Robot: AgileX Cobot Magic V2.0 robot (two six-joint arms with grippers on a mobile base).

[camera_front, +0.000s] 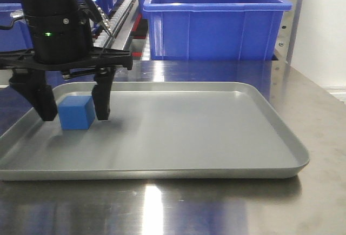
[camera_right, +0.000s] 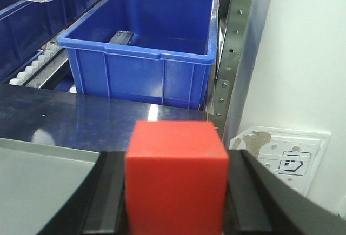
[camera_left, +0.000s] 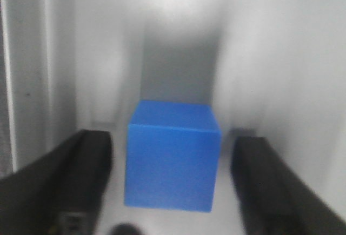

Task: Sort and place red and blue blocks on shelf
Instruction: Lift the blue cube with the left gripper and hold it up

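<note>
The blue block (camera_front: 76,113) rests on the grey tray (camera_front: 216,132) at its left side. My left gripper (camera_front: 73,109) stands over it, open, one black finger on each side, with a gap between each finger and the cube. From the left wrist the blue block (camera_left: 172,156) sits between the two fingers (camera_left: 86,175), untouched. My right gripper (camera_right: 175,192) is shut on the red block (camera_right: 175,178) and holds it above the tray's right edge, facing the shelf (camera_right: 230,56) and its blue bin (camera_right: 146,51). The right gripper does not show in the front view.
A large blue bin (camera_front: 213,19) stands on the shelf behind the tray, with roller tracks (camera_front: 116,16) to its left. The tray lies on a shiny steel tabletop (camera_front: 313,100). A white wall and a worn white panel (camera_right: 281,154) are to the right.
</note>
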